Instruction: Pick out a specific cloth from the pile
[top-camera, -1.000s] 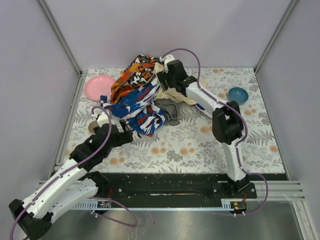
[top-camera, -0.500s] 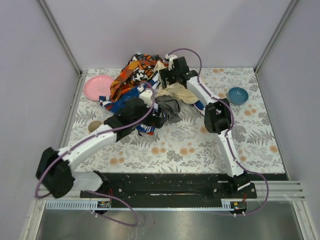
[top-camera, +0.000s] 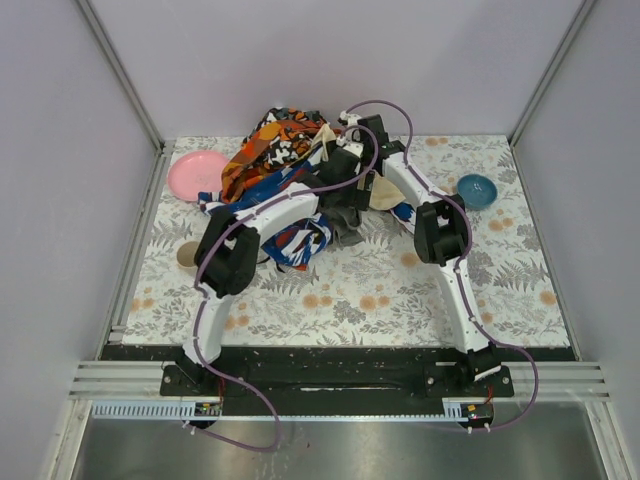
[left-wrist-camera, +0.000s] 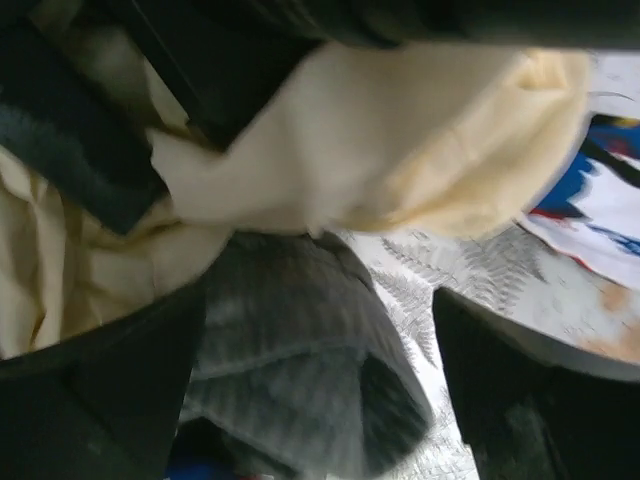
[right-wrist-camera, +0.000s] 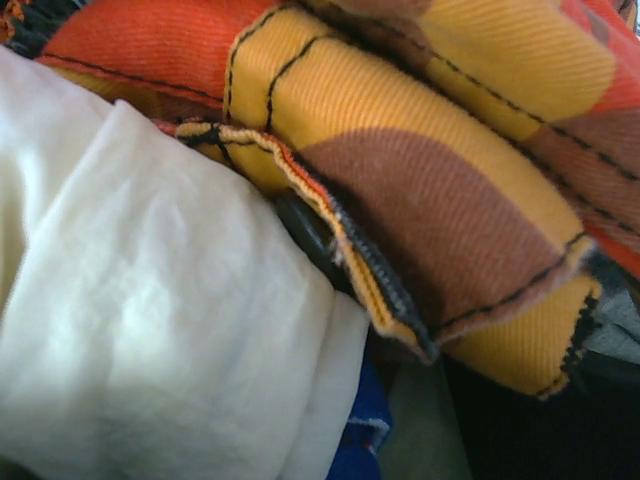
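Top view: the left arm has swung from the table's left front over to the pile. The left gripper now hangs above the grey cloth at the pile's near-right edge. The right gripper stays buried at the pile's top.

Left wrist: fingers fully spread and empty, with the grey cloth between them, under the cream cloth. Likely ready to grasp.

Right wrist: orange fabric and cream cloth fill the view, so I cannot tell how its fingers stand.

Pale lilac-grey flat walls stand beyond the left gripper and off to both its sides, with silver aluminium corner posts between them. Under it there's a white floral-print table covering. Light's soft and even.
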